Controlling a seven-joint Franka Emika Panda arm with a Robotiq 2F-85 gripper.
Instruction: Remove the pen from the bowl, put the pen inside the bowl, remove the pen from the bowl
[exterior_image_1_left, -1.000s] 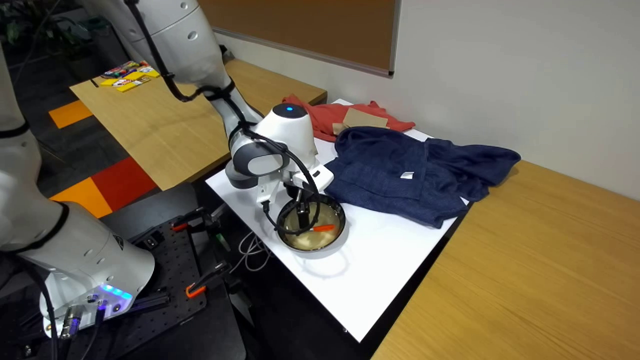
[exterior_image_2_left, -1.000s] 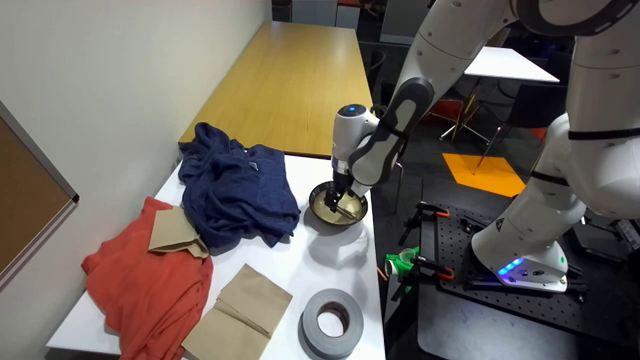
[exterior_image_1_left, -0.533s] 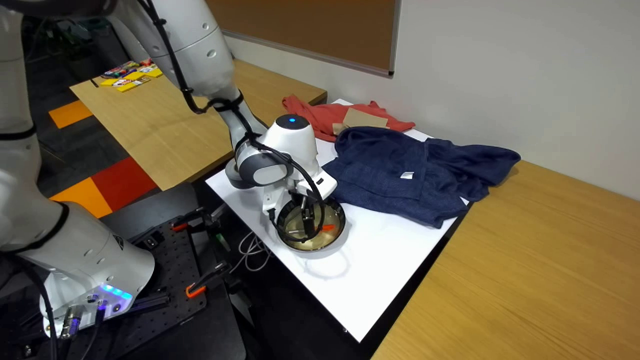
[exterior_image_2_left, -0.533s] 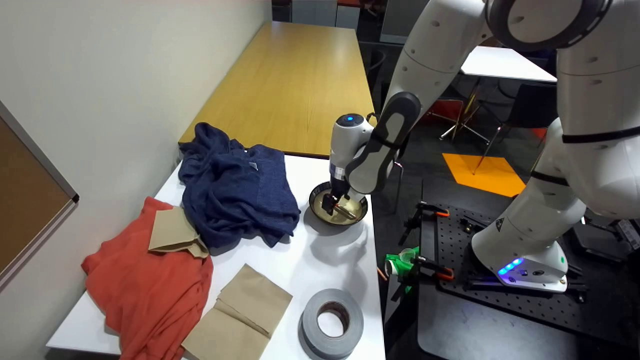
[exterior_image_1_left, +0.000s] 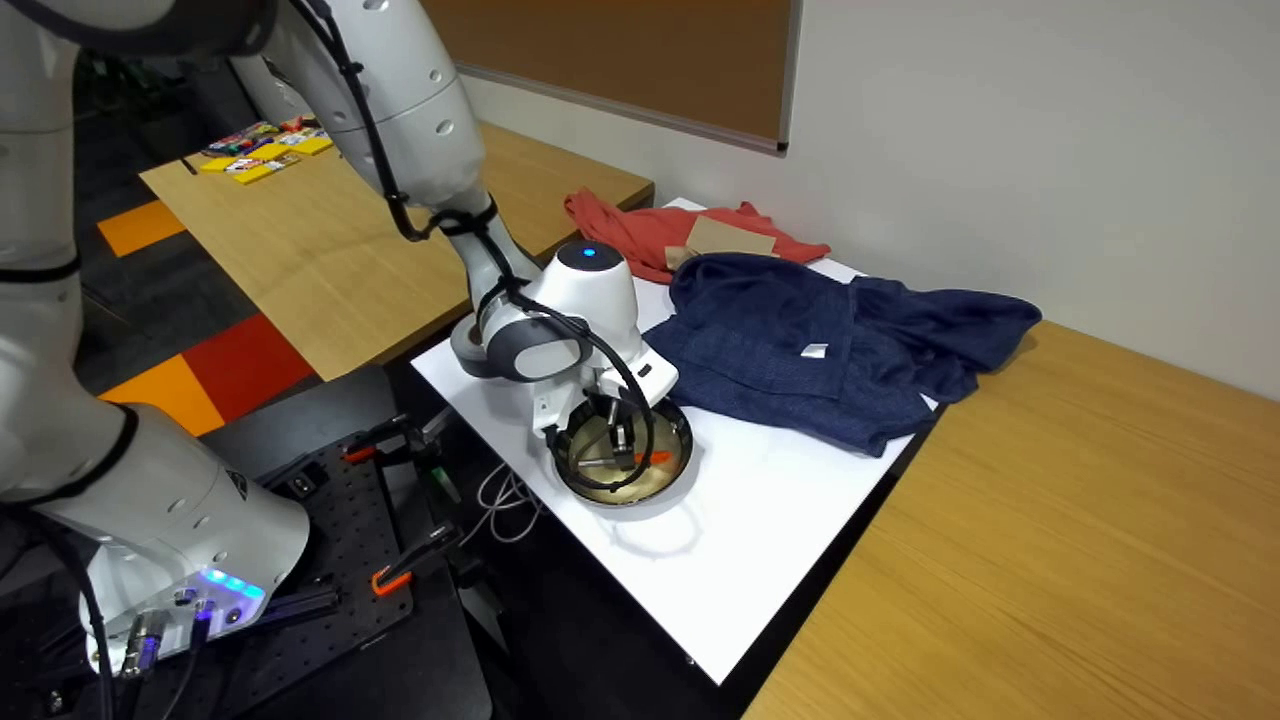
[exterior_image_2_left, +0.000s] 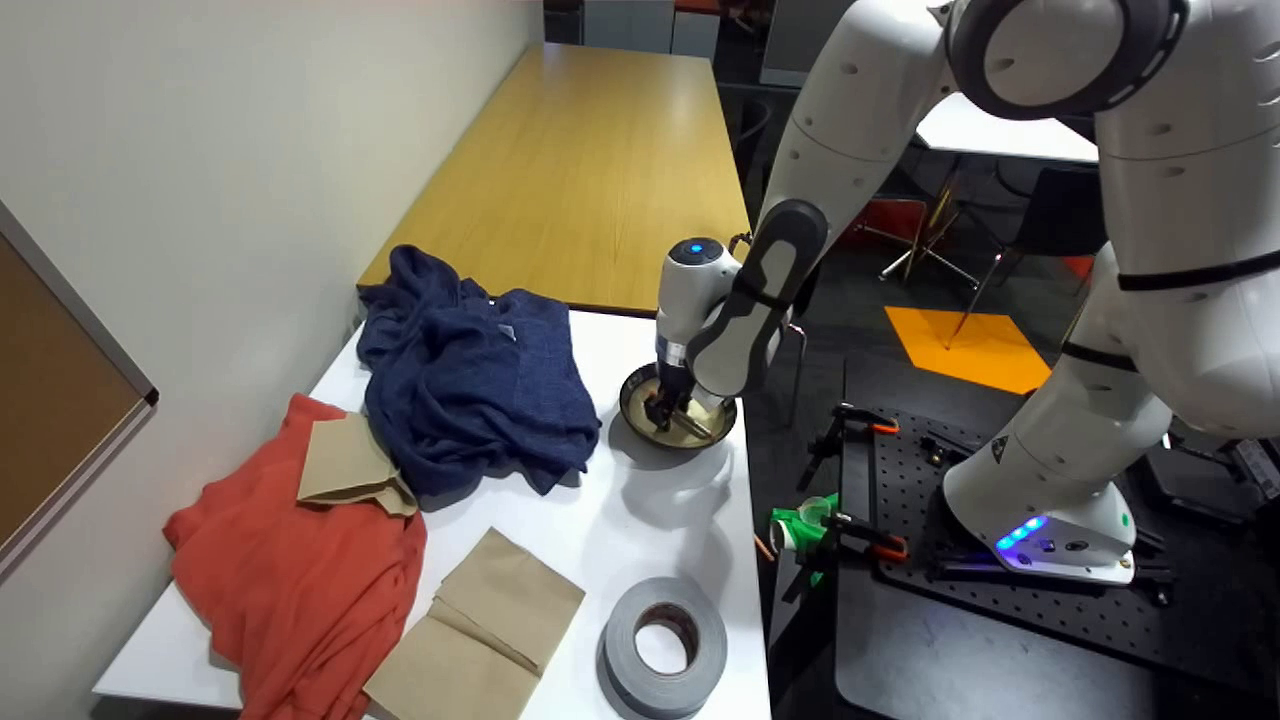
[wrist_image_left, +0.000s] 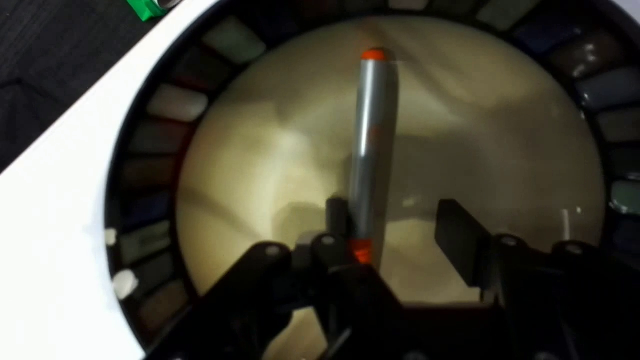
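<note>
The pen (wrist_image_left: 369, 110), a silver-grey stick with orange ends, lies inside the bowl (wrist_image_left: 240, 155), which has a tan inside and a dark wall set with coloured tiles. Reaching down into the bowl, my gripper (wrist_image_left: 395, 227) has its jaws part-way apart, with the pen between them. The pen runs close along the left finger (wrist_image_left: 337, 216), whether touching I cannot tell; a wide gap separates it from the right finger (wrist_image_left: 457, 240). Part of the pen's near end is hidden by the gripper. In both exterior views the gripper (exterior_image_1_left: 622, 455) is low in the bowl (exterior_image_2_left: 728, 430).
The bowl stands near the white table's edge. A dark blue garment (exterior_image_2_left: 480, 390) lies beside it. Further along are a red cloth (exterior_image_2_left: 300, 560), brown paper pieces (exterior_image_2_left: 480, 630) and a grey tape roll (exterior_image_2_left: 625, 665). A wall and pinboard (exterior_image_1_left: 620, 60) border the table.
The arm has come down and the gripper sits deeper in the bowl, over the pen. The pen still lies in the bowl. The clothes and tape have not moved.
</note>
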